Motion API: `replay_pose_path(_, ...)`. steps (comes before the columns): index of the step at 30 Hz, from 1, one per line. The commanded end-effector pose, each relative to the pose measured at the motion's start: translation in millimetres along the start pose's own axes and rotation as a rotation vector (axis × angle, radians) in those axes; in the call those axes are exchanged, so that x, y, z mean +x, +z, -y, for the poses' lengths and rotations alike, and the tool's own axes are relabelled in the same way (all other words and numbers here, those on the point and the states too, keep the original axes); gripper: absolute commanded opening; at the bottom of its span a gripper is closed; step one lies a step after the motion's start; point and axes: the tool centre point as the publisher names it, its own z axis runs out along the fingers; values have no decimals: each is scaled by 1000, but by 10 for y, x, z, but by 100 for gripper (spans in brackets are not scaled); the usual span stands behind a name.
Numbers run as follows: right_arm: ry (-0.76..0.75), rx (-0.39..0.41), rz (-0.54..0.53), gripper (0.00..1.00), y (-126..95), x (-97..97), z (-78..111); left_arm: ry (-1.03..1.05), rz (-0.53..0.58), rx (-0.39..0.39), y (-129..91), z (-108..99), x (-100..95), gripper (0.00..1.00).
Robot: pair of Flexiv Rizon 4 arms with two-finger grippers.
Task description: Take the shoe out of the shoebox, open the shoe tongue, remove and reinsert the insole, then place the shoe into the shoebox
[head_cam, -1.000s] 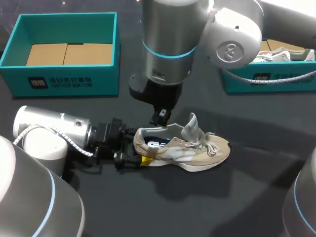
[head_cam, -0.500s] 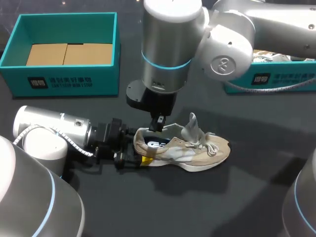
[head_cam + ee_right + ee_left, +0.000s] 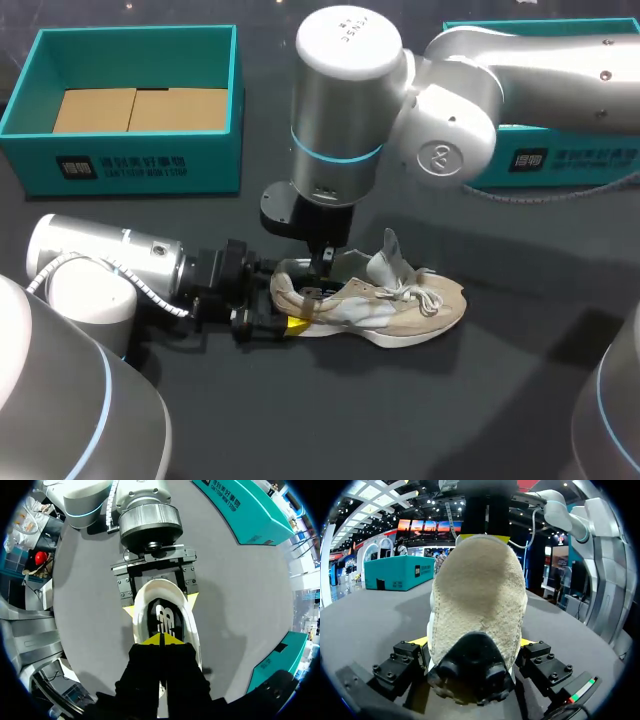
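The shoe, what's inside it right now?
The shoe holds its dark insole with a white logo, and the right gripper, fingers closed, pokes into the opening. The tongue sticks up near the laces.

The shoe (image 3: 385, 305), a beige suede sneaker with a white sole, stands upright on the dark desk (image 3: 300, 420), toe toward the right. Its grey tongue (image 3: 388, 258) sticks up. A dark insole (image 3: 162, 621) with white print lies inside. The teal shoebox (image 3: 130, 165) sits open at far left, well apart.
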Motion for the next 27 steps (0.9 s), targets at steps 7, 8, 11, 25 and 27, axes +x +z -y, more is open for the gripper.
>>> replay_pose_path(7, -11, -4, 26, 0, 303, -55, 148, 0, 0, 0, 30, -52, -19, 0)
replay_pose_path(8, -11, -7, 29, 0, 313, -59, 167, 0, 0, 0, 30, -52, -19, 0)
replay_pose_path(11, -4, -2, 46, 0, 332, -74, 228, 0, 0, 0, 30, -52, -19, 0)
replay_pose_path(25, 40, 7, 91, 0, 343, -143, 478, 0, 0, 0, 30, -52, -19, 0)
replay_pose_path(27, 43, 11, 96, 0, 349, -142, 486, 0, 0, 0, 30, -52, -19, 0)
